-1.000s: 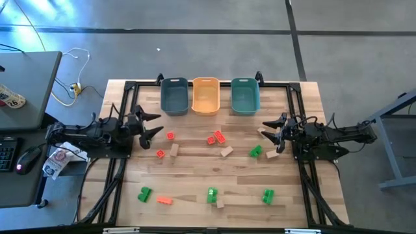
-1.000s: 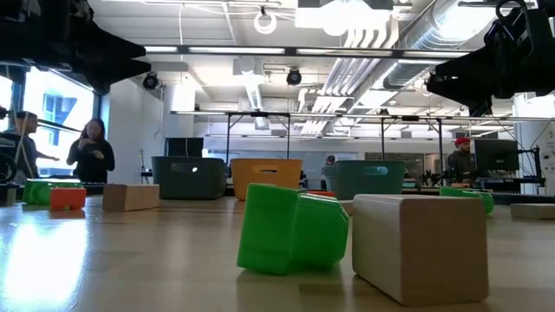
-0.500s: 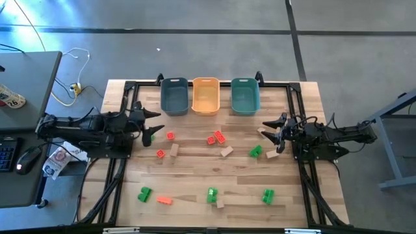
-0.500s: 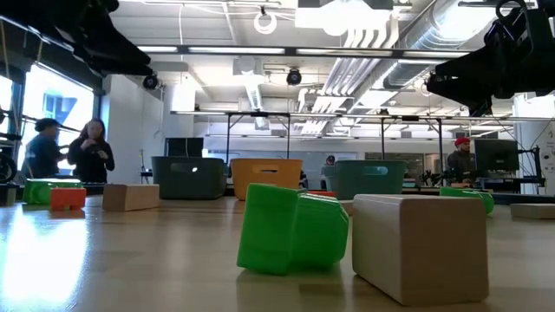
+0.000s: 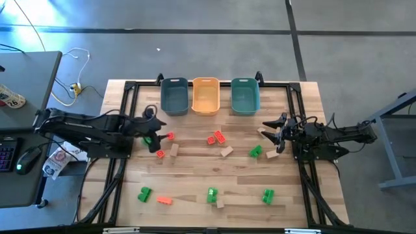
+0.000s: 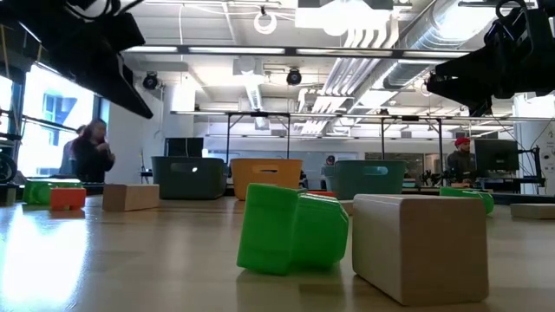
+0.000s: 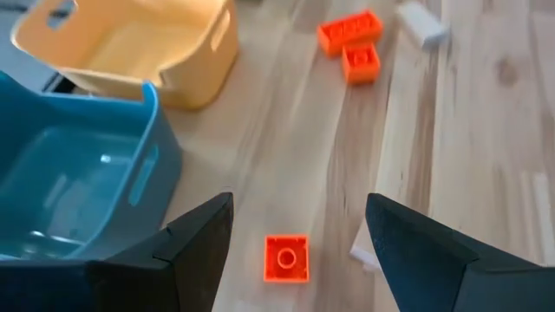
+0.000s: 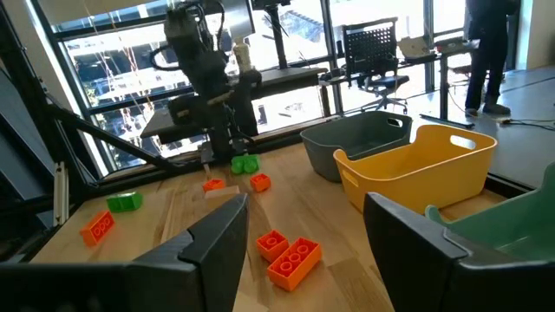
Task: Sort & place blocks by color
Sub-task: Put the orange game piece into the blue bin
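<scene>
The left tool (image 5: 151,133) is partly open and empty, above a small red block (image 7: 285,258) near the desk's back left. It should drop straight down so the block sits between both fingers. A tan block (image 5: 174,150) lies near. Other blocks are spread around. The right tool (image 5: 272,132) waits open and empty by the right edge.

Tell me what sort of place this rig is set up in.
Most likely a robotics lab or open workshop: exposed ceiling ducts, a bare concrete floor, an office chair and people standing at workstations beyond the wooden table.
</scene>
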